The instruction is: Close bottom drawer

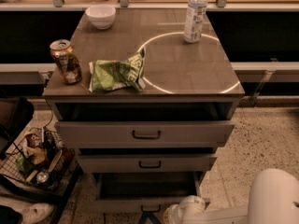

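The bottom drawer (pixel 147 190) is the lowest of three grey drawers in the cabinet. It stands pulled out, showing its flat dark inside. Its slim front (pixel 117 204) carries a small black loop handle (pixel 150 209). My gripper (pixel 176 214) is at the bottom edge of the camera view. It sits just right of the handle and close against the drawer front. My white arm (pixel 261 204) reaches in from the lower right.
The cabinet top (pixel 187 69) holds a soda can (pixel 66 61), a green chip bag (pixel 117 72), a white bowl (pixel 101 16) and a water bottle (pixel 195 14). The middle drawer (pixel 147 163) and top drawer (pixel 145 133) stand slightly out. A wire basket of clutter (pixel 35 157) stands at the left.
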`<action>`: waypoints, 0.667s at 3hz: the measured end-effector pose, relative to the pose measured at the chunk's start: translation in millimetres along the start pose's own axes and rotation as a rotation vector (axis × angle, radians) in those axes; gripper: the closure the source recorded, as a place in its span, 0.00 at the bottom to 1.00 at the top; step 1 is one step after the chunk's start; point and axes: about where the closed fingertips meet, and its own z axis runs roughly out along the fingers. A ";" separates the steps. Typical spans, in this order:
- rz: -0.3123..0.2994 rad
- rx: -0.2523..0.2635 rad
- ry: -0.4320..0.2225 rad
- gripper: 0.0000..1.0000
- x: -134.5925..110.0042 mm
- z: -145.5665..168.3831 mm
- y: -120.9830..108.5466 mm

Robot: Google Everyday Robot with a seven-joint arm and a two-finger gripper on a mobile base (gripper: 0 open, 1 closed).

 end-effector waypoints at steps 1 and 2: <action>-0.020 0.018 -0.009 1.00 -2.6 6.6 -27.8; -0.040 0.031 -0.031 1.00 -7.7 17.6 -59.4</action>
